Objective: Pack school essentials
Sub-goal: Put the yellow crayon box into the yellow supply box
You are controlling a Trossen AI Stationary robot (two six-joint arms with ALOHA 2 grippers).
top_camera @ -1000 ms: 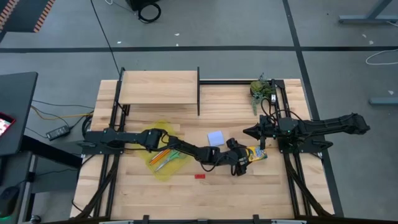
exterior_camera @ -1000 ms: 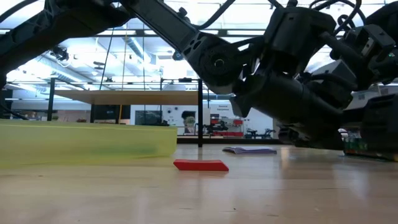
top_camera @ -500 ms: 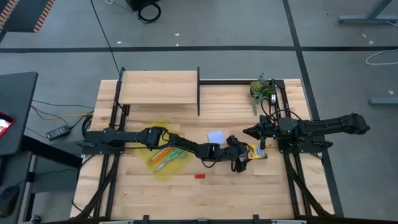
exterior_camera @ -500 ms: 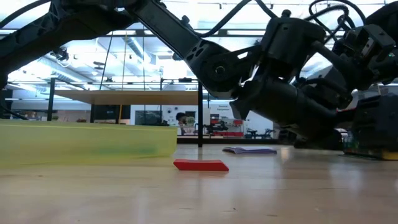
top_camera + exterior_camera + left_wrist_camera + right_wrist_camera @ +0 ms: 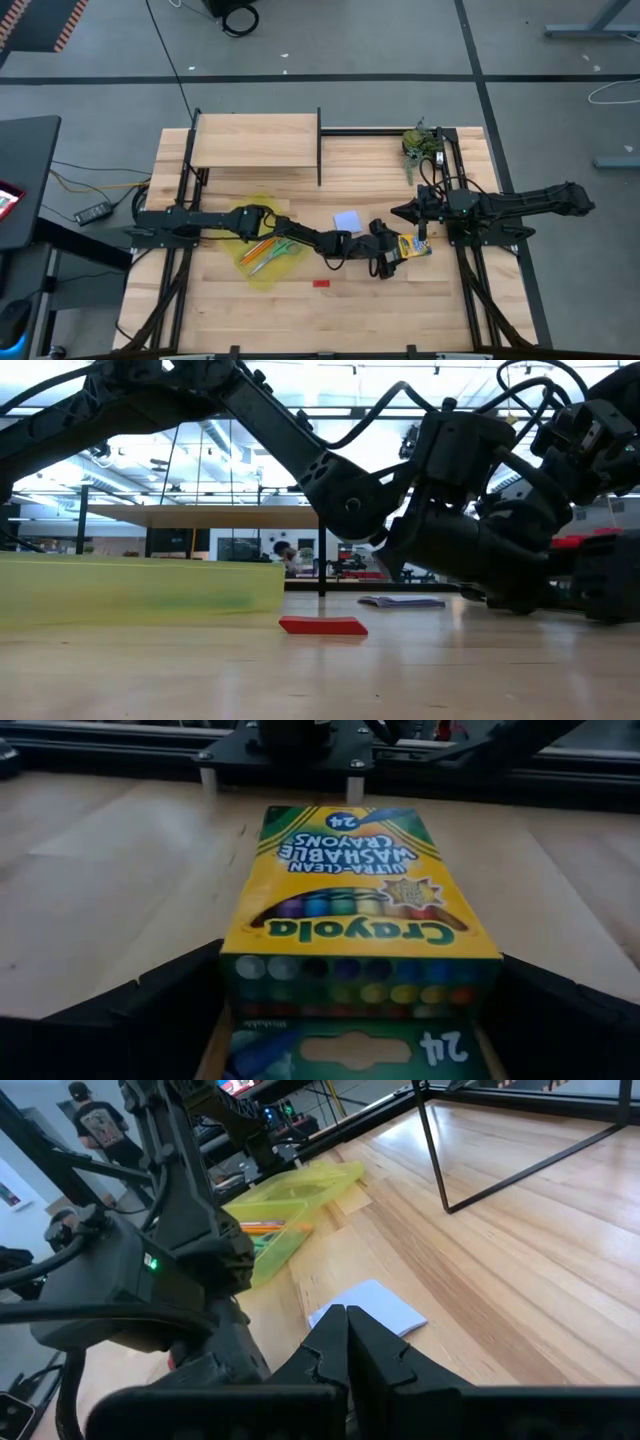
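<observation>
- Reaching across the table (image 5: 300,310) from its own side, the left arm brings the left gripper (image 5: 392,258) to the yellow-green crayon box (image 5: 413,246), which lies flat on the wood near the right arm's base.
- In the left wrist view, the crayon box (image 5: 355,910) sits between the two dark fingers (image 5: 150,1010), its open flap end nearest the camera; the jaws are spread wide on either side of it, and no squeeze on the box shows.
- The right gripper (image 5: 403,212) waits just beside the box, on its far side, its fingers (image 5: 350,1345) pressed together and pinching nothing.
- The pale blue square note pad (image 5: 347,221) lies on bare wood near the left gripper, apart from it; it shows also in the right wrist view (image 5: 370,1308).
- The tiny red eraser (image 5: 321,283) lies alone toward the near edge; the low view shows it flat on the wood (image 5: 322,625).
- The yellow translucent pouch (image 5: 262,268) lies under the left arm, with orange pencils (image 5: 258,248) and the green-handled scissors (image 5: 275,252) lying on it.
- A dark green leafy clump (image 5: 422,142) sits at the far right corner.
</observation>
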